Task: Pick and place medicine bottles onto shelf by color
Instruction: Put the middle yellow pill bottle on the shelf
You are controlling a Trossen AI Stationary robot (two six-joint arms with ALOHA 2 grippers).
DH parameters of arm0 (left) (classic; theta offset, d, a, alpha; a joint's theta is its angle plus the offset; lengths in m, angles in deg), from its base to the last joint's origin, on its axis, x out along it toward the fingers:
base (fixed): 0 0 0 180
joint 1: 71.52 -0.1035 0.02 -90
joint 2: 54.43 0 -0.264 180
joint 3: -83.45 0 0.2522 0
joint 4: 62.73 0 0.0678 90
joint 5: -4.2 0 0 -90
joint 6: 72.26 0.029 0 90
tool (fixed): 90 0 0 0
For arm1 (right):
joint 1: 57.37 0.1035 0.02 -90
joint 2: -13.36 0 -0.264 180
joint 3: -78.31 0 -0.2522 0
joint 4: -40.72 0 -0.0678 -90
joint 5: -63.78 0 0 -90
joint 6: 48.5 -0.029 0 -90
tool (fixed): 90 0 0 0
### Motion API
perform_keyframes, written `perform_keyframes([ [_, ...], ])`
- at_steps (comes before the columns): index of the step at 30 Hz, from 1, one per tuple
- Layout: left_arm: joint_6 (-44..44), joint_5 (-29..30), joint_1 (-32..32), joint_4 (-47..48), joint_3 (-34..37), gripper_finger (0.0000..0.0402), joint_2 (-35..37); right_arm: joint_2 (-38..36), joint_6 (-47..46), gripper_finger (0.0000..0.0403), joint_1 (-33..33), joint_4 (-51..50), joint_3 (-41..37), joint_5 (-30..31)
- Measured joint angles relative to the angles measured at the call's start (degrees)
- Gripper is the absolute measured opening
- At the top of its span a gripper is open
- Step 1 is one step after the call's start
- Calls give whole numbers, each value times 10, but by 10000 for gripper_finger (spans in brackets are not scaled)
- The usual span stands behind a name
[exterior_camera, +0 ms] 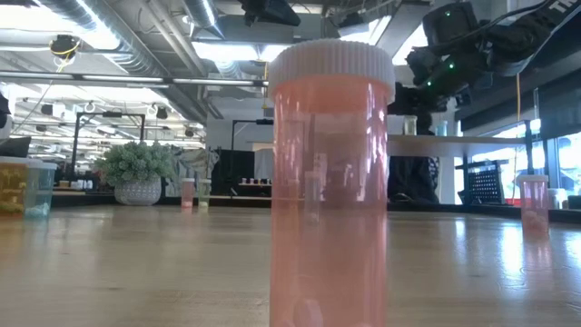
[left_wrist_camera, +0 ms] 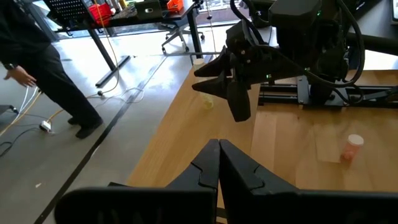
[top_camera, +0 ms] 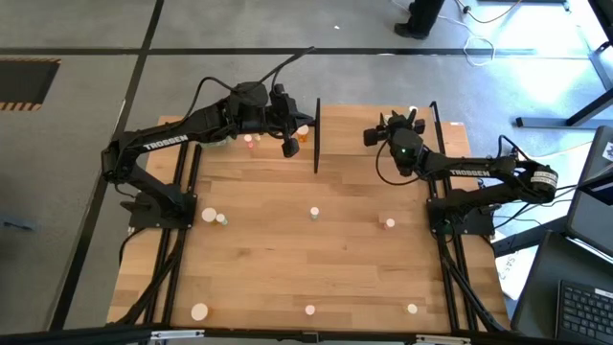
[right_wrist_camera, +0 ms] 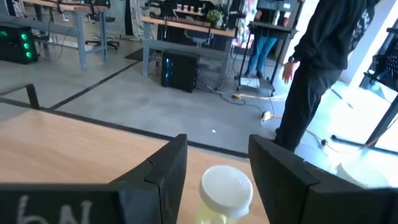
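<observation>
While both arms reach to the far end of the table (top_camera: pixel 287 259), the scene reads as follows, placed against the shelf (top_camera: pixel 374 129).

Shelf: a light-wood board at the far edge of the table, between two thin black posts; one post (top_camera: pixel 317 134) stands at its left end, the other at its right end.

Right gripper (top_camera: pixel 411 117): over the right end of the shelf. In the right wrist view its fingers (right_wrist_camera: pixel 168 168) stand apart on either side of a yellowish bottle (right_wrist_camera: pixel 225 193) with a white cap; a gap shows between the cap and each finger, so the bottle is released, not squeezed.

Left gripper (top_camera: pixel 290 146): just left of the shelf's left post, near the table's far edge. In the left wrist view its fingers (left_wrist_camera: pixel 205 168) are pressed together with nothing between them.

Bottles near the shelf: a small orange one (top_camera: pixel 304 133) and a pink one (top_camera: pixel 251 143) sit just left of the left post, by the left gripper.

Bottles away from the shelf: loose ones are spread over the nearer part of the table, among them one at mid-table (top_camera: pixel 313 213), one toward the right (top_camera: pixel 389 223) and a pair on the left (top_camera: pixel 213 218).

Low view: a pink-orange bottle (exterior_camera: pixel 331 182) with a white ribbed cap stands upright and fills the middle.

Room: a person (right_wrist_camera: pixel 323 68) in dark clothes stands on the floor beyond the shelf.
</observation>
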Motion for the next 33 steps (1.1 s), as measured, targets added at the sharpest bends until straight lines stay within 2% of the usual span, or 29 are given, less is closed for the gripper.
perform_keyframes([
  [7,0,0,0,0,0,0,0,0,23,174,0,11,0,0],
  [11,0,0,0,0,0,0,0,0,53,174,0,49,0,5],
  [17,0,0,0,0,0,0,0,0,98,174,0,100,0,46],
  [22,0,0,0,0,0,0,0,0,142,174,0,174,0,49],
  [26,0,0,0,0,0,0,0,-9,205,174,10,235,5,52],
  [33,0,0,0,0,0,0,0,-61,341,174,70,209,73,51],
])
